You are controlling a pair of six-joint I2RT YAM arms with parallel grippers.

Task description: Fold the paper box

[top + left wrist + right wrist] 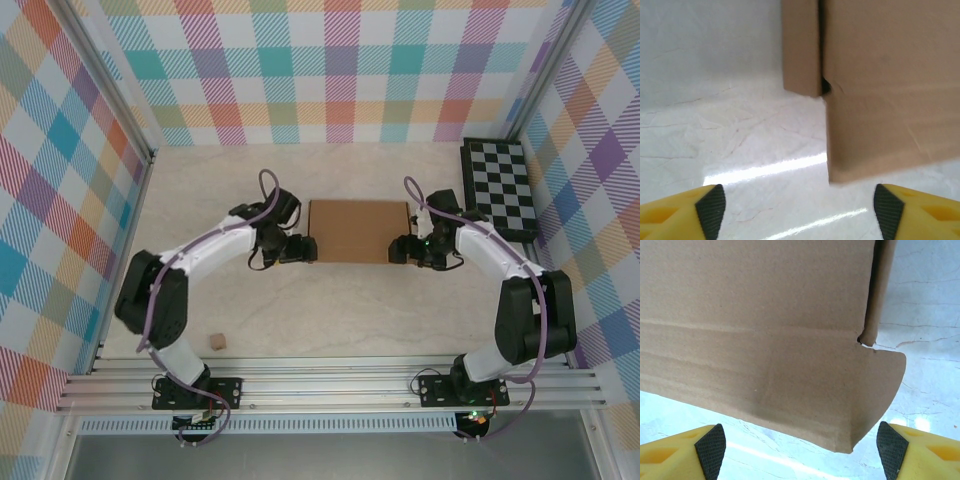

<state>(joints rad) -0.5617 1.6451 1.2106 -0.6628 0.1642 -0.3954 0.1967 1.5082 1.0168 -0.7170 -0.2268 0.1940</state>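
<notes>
The paper box (358, 230) is plain brown cardboard, lying as a flat rectangle in the middle of the table. My left gripper (300, 250) sits at its near left corner, open, with nothing between its fingers. In the left wrist view the box's corner (880, 105) stands just ahead of the yellow fingers (690, 212), apart from them. My right gripper (400, 250) is at the near right corner, also open. In the right wrist view a rounded cardboard flap (790, 355) hangs above the gap between the fingertips (922, 450), not pinched.
A black-and-white checkered board (500, 188) lies at the back right, close behind the right arm. A tiny tan cube (215, 342) rests near the front left, by the left arm's base. Plaid walls enclose the table on three sides.
</notes>
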